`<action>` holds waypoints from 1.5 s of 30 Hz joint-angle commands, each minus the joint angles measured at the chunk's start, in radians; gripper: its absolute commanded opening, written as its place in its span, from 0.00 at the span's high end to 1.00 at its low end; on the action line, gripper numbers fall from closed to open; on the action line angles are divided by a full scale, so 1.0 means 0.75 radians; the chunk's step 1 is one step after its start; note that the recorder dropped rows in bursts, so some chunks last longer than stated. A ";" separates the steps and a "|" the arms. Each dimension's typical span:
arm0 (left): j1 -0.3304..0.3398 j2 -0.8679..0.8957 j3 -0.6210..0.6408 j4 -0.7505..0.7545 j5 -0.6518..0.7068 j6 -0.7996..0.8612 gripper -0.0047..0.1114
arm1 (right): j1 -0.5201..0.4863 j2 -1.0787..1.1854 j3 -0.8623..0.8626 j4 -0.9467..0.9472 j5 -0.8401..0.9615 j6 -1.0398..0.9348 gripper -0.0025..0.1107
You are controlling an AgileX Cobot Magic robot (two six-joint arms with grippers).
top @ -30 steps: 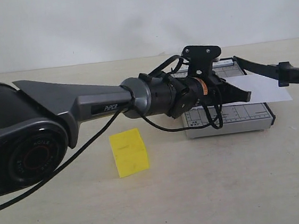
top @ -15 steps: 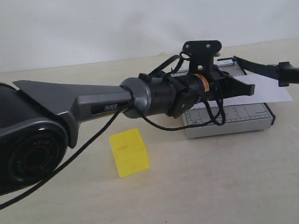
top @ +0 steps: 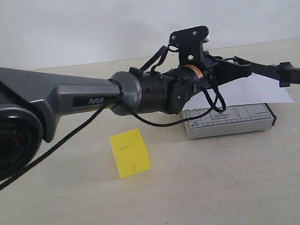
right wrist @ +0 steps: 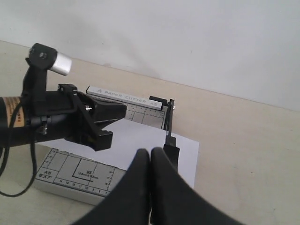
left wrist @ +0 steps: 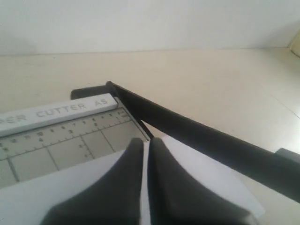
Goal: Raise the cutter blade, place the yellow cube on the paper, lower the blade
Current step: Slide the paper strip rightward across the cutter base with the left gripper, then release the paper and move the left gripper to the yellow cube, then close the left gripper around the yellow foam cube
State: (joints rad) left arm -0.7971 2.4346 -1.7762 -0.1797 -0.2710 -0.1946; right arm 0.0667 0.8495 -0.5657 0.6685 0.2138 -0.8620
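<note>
**Cube on the table, both grippers closed, only the left empty**

Nearest, the matte bright yellow plastic cube (top: 129,153) sits on the bare beige tabletop (top: 212,192), well apart from the paper. Behind it the smooth grey left arm (top: 78,96), trailing a looping black cable (top: 62,146), reaches across and hides the far left part of the small grey gridded cutter base (top: 231,120). The plain white paper sheet (top: 260,90) lies on that base, overhanging its edge. The left gripper (left wrist: 145,145) hovers over the paper — fingers pressed together, holding nothing — near the long thin black cutter blade (top: 266,69), which slants above the sheet. The right gripper (right wrist: 150,157), likewise closed, holds the blade's thicker handle end. Farthest back is the plain white wall (top: 76,23).
</note>
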 commanded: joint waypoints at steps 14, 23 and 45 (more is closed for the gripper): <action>-0.086 -0.721 1.112 -1.205 -0.626 0.866 0.92 | -0.009 -0.001 -0.006 -0.006 -0.019 -0.017 0.98; -0.096 -1.132 1.441 -1.442 -0.235 1.283 0.92 | -0.009 -0.001 -0.006 -0.003 -0.065 0.056 0.98; -0.096 -0.843 1.259 -1.655 -0.260 1.058 0.20 | -0.009 -0.001 -0.006 -0.003 0.228 0.130 0.98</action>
State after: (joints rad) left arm -0.8615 1.7652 -0.7974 -1.4233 -0.4588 0.6066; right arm 0.0667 0.8495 -0.5657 0.6664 0.3581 -0.7733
